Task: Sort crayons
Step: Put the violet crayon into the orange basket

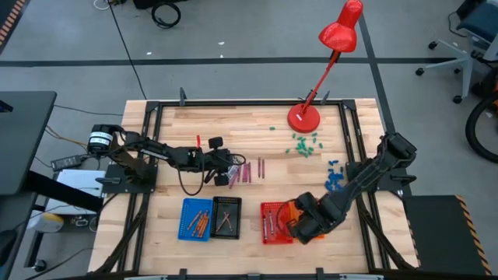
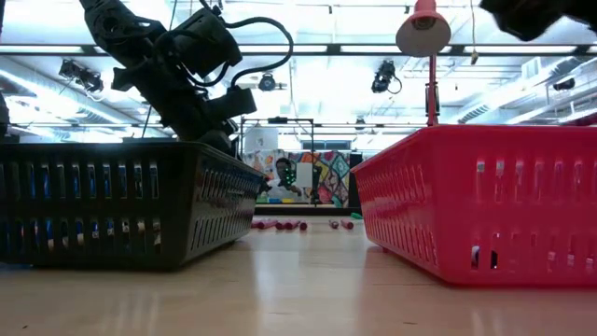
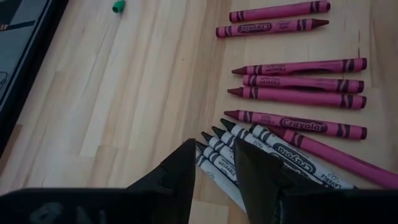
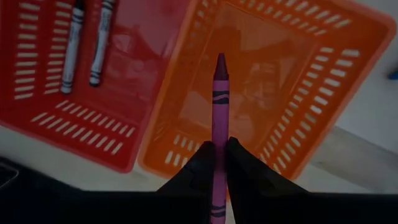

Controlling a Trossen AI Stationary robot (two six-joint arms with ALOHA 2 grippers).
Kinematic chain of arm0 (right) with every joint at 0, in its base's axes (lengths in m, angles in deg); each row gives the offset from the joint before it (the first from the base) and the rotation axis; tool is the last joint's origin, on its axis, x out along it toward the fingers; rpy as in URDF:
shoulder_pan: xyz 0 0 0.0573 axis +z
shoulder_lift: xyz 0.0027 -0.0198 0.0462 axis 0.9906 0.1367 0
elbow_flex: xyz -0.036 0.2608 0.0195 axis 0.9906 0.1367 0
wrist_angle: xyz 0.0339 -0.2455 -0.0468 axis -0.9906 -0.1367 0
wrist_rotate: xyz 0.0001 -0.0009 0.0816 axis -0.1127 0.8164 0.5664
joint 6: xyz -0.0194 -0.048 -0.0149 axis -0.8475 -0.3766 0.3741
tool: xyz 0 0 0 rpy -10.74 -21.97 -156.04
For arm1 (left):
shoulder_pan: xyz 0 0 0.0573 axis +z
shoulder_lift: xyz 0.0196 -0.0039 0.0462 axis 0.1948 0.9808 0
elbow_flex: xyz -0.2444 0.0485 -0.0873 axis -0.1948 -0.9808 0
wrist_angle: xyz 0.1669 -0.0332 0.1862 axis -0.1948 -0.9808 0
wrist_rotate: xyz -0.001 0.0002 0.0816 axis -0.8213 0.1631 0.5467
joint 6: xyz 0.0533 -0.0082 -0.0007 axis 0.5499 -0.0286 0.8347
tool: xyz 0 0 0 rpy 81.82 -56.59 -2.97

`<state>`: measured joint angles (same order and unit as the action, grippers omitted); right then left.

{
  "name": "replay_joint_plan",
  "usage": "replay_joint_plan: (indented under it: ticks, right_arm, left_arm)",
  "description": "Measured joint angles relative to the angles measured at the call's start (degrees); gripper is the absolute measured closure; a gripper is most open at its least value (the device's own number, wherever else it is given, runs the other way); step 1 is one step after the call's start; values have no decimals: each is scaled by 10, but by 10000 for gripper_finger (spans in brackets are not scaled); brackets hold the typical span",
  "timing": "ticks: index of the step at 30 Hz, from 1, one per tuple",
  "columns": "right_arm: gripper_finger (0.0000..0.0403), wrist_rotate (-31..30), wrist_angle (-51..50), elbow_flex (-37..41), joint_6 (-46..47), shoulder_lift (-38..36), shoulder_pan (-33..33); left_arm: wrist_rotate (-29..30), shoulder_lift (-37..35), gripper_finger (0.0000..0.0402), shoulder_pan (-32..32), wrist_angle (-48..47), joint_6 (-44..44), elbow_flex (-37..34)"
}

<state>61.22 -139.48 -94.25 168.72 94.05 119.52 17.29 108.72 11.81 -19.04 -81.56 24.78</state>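
Pinching a magenta crayon [image 4: 219,124] in my right gripper [image 4: 219,163] above the orange basket [image 4: 298,106], tip forward (shallow grip; it could pivot and fall outside the rim).

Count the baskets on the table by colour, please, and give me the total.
Blue basket: 1
Black basket: 1
Red basket: 1
Orange basket: 1
Total: 4
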Motion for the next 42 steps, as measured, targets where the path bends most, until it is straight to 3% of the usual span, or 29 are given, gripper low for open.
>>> replay_joint_plan:
  ticks: [10,24,30,36,42]
  right_arm:
    - [360,-18,55,53,50,0,13]
    - [290,-35,55,55,63,-1,7]
    - [292,-101,34,55,41,-22,-15]
    - [292,-69,23,55,-31,-29,-72]
    - [292,-100,23,46,-124,-29,-128]
  left_arm:
    - [0,0,283,0,9,0,0]
    - [0,0,283,0,14,11,0]
    - [0,0,283,0,14,9,0]
    - [0,0,283,-2,23,-4,0]
    - [0,0,283,-2,20,-5,0]
